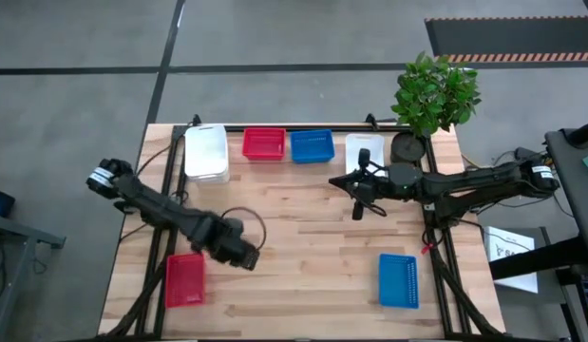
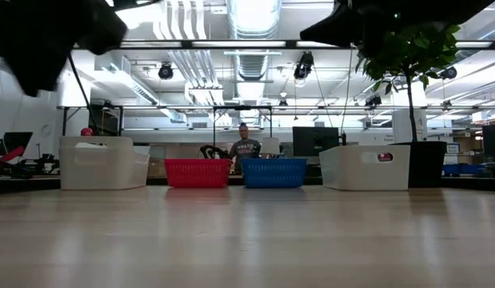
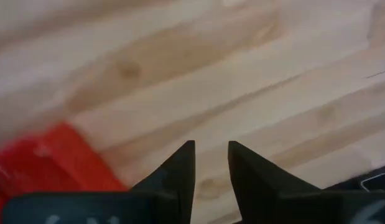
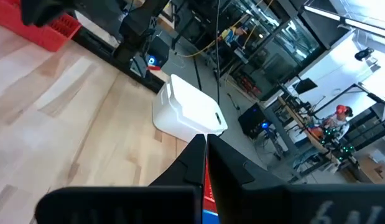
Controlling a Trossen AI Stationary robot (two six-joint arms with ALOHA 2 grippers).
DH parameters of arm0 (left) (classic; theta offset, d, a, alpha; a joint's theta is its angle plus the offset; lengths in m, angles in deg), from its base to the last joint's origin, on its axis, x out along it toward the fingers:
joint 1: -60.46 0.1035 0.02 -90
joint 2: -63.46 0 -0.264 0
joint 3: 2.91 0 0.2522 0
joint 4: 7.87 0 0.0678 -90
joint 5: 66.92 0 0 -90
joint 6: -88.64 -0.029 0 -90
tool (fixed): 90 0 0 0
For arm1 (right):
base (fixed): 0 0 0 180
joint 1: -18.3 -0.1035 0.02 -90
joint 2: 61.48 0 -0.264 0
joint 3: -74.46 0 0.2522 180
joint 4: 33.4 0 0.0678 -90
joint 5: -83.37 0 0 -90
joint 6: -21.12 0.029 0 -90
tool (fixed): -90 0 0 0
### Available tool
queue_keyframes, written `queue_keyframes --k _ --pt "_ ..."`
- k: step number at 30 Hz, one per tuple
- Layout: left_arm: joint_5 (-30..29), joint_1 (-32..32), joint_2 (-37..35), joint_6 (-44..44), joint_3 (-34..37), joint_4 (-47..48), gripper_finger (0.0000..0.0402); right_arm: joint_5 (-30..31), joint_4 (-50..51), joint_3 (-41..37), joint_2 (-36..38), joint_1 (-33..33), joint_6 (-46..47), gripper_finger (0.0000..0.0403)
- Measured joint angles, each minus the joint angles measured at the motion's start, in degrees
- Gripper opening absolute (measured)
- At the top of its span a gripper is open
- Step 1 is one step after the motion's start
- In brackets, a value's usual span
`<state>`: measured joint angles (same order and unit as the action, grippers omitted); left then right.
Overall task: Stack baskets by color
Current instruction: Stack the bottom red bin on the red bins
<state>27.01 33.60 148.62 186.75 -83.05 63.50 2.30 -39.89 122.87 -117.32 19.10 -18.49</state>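
Along the table's far edge stand a white basket (image 1: 206, 152), a red basket (image 1: 263, 143), a blue basket (image 1: 312, 145) and another white basket (image 1: 364, 152), each resting on its bottom. A second red basket (image 1: 185, 280) lies near the front left, and a second blue basket (image 1: 398, 280) near the front right. My left gripper (image 1: 248, 256) hangs pointing down over bare wood just right of the near red basket (image 3: 43, 171), its fingers (image 3: 211, 146) a little apart with nothing between them. My right gripper (image 1: 358, 204) is shut and empty, level above the table's middle right, in front of the far white basket.
A black pot (image 1: 407, 147) with a green plant (image 1: 436, 90) stands at the far right corner, beside the right white basket. Bare wood lies across the table's middle (image 1: 312, 247). A person (image 2: 245, 148) sits in the room beyond the table.
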Motion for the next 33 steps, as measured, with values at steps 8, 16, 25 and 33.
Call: queue_keyframes --k 8,16,25,33 --pt "0.3 -6.8 2.0 14.3 0.2 4.7 0.0155 0.0 2.0 -2.3 6.1 0.0 -0.1 0.0009" --pt "1.9 -8.4 4.4 15.6 0.3 5.9 0.0207 0.0 2.6 -2.9 8.1 0.0 -0.5 0.0009" --pt "6.3 -13.5 5.6 22.6 1.6 8.9 0.0207 0.0 2.5 -2.9 7.7 0.0 -1.1 0.0009" --pt "6.3 -17.3 5.3 29.5 7.8 2.7 0.0207 0.0 2.4 -2.9 7.7 0.0 -0.9 0.0009"
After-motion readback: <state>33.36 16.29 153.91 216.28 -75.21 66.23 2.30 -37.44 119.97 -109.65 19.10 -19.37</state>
